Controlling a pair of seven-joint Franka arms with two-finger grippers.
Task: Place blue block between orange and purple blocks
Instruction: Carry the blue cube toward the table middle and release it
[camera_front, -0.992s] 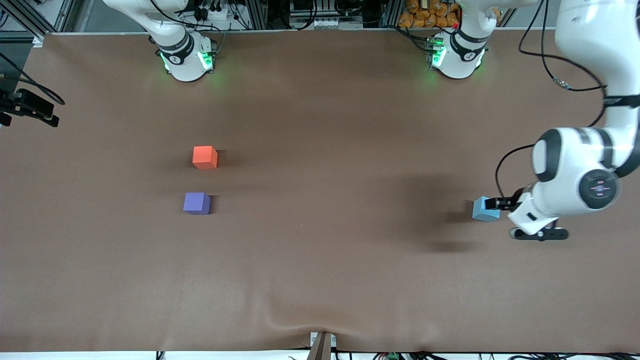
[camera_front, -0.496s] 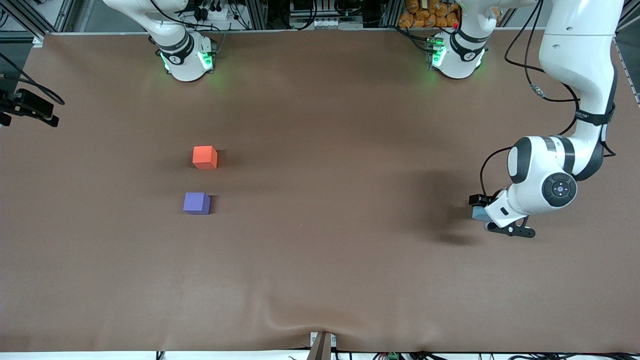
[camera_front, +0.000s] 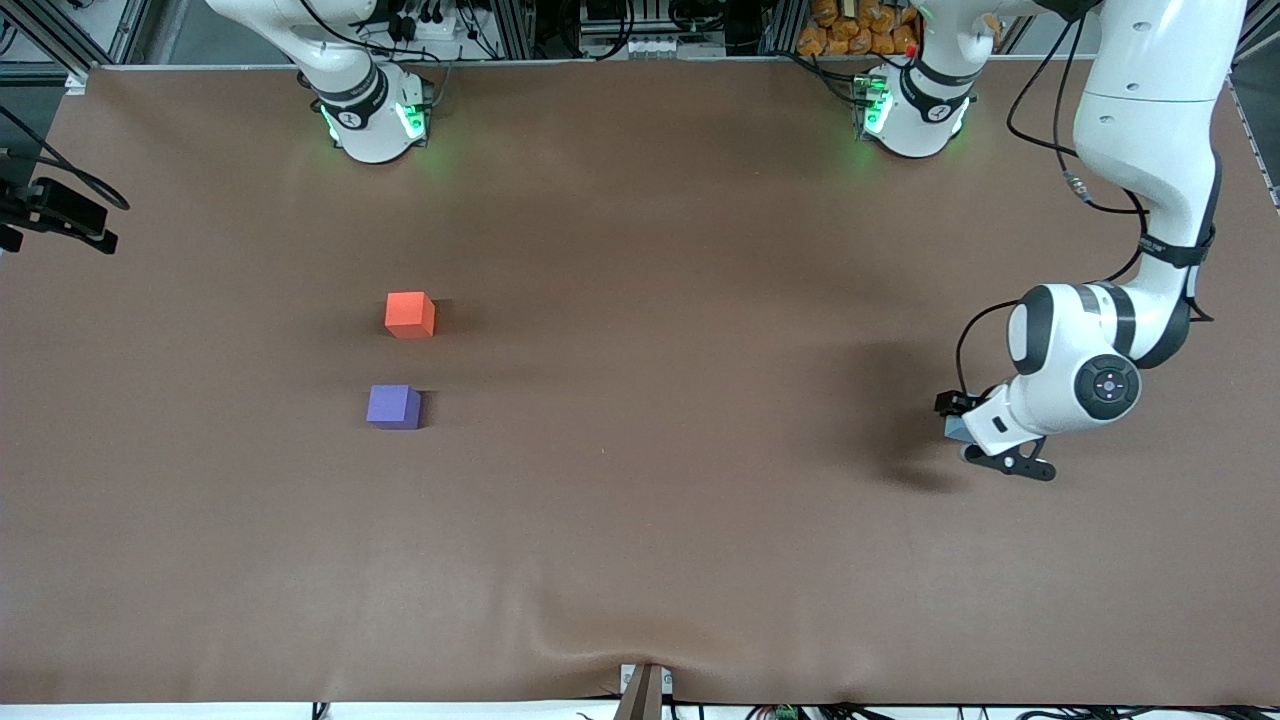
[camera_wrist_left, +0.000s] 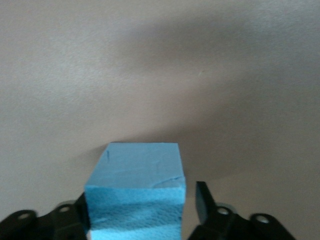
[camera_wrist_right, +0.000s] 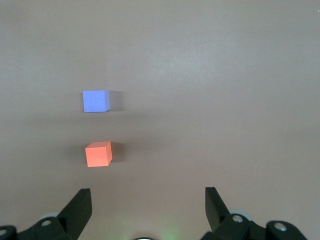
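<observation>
The front view looks down from high across the brown table (camera_front: 640, 520). The left wrist view sits close above it; the right wrist view looks from higher.

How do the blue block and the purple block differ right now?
The blue block is light sky-blue; the purple block is darker violet. The blue block sits between the left gripper's fingers toward the left arm's end; the purple block stands free toward the right arm's end, near the orange block. Both are small matte cubes.

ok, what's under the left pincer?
The blue block sits between the left pincer's fingers, on the brown table cover. One finger is not yet touching it. The block's underside and lower part are covered.
</observation>
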